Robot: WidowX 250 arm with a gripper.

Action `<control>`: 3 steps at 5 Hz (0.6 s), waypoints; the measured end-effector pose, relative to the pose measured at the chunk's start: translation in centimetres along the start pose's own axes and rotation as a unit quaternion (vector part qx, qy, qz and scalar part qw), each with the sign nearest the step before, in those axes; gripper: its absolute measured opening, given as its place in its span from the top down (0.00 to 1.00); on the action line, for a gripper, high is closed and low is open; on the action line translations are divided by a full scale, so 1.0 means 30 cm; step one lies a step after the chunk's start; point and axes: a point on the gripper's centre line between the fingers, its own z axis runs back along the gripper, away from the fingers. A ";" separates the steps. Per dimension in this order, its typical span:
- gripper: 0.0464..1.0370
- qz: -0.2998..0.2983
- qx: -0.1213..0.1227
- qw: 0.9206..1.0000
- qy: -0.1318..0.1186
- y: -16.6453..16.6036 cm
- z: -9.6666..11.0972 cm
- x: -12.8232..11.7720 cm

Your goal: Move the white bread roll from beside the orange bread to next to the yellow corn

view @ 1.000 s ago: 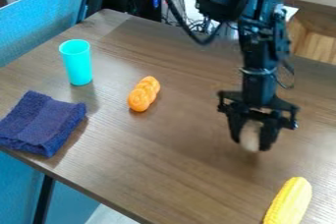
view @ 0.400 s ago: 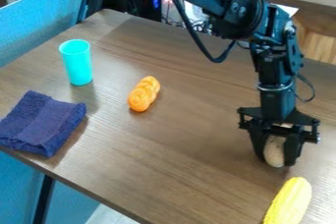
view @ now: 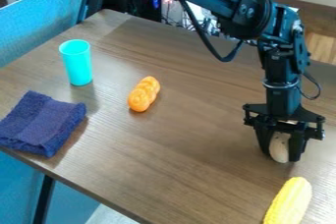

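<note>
A turquoise cup (view: 77, 65) stands upright on the tabletop (view: 190, 154), open end up; whether anything lies in its depth cannot be told. The pincer (view: 282, 157) points down at the right of the view, closed around a pale, speckled oval thing (view: 279, 148), which sits between its two fingers with its long axis near upright. Whether the oval thing's lower end touches the tabletop is unclear, and the fingers cover parts of its sides. Nearby, a yellow corn cob (view: 290, 202) slants toward the upper right, its lower end cut off by the view's bottom edge. A lumpy orange piece (view: 144, 94) lies between the cup and the pincer, slanting likewise. The folded dark blue cloth (view: 42, 124) reaches the left edge.
</note>
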 end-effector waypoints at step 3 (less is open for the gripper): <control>0.05 0.003 0.013 1.000 -0.001 0.024 0.029 -0.086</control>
